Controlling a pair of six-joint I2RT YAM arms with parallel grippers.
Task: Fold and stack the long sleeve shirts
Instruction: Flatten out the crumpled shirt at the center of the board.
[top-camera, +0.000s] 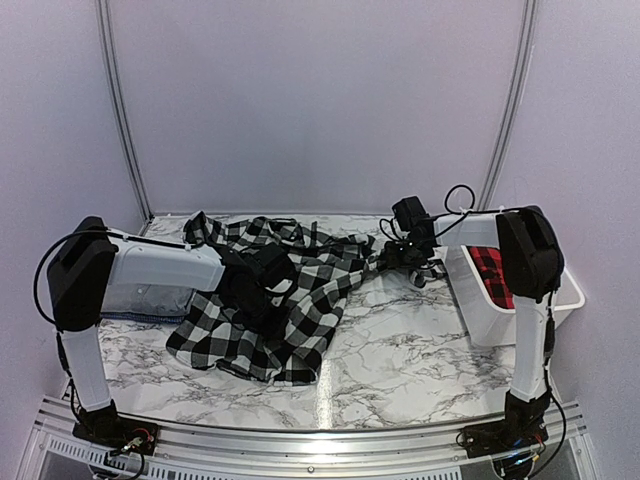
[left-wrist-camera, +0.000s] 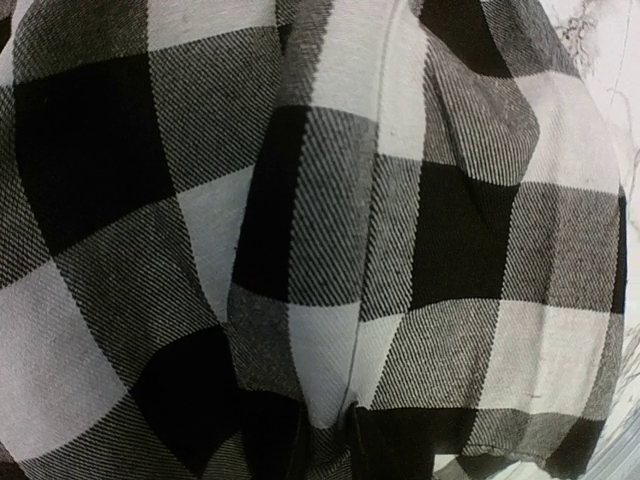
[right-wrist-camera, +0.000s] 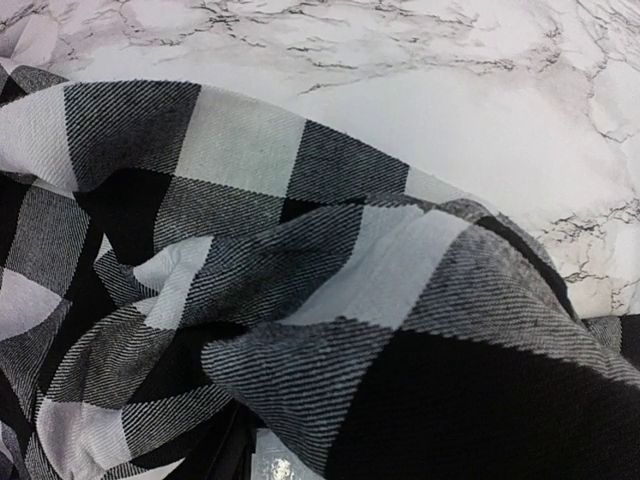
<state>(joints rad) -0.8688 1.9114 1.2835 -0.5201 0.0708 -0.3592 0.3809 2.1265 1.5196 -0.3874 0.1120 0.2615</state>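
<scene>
A black-and-white checked long sleeve shirt (top-camera: 300, 290) lies rumpled on the marble table. My left gripper (top-camera: 265, 290) is down on the shirt's middle. In the left wrist view its dark fingers (left-wrist-camera: 300, 445) pinch a raised fold of the checked cloth (left-wrist-camera: 330, 360). My right gripper (top-camera: 393, 256) is at the shirt's right edge, where the cloth is drawn to a point. In the right wrist view bunched cloth (right-wrist-camera: 330, 330) covers nearly all of its jaws. A red-and-black checked shirt (top-camera: 490, 272) lies in the white bin. Pale grey cloth (top-camera: 145, 300) shows under my left arm.
The white bin (top-camera: 495, 325) stands at the table's right edge, beside my right arm. Bare marble (top-camera: 410, 350) stretches between the shirt and the bin. White walls close in the back and sides.
</scene>
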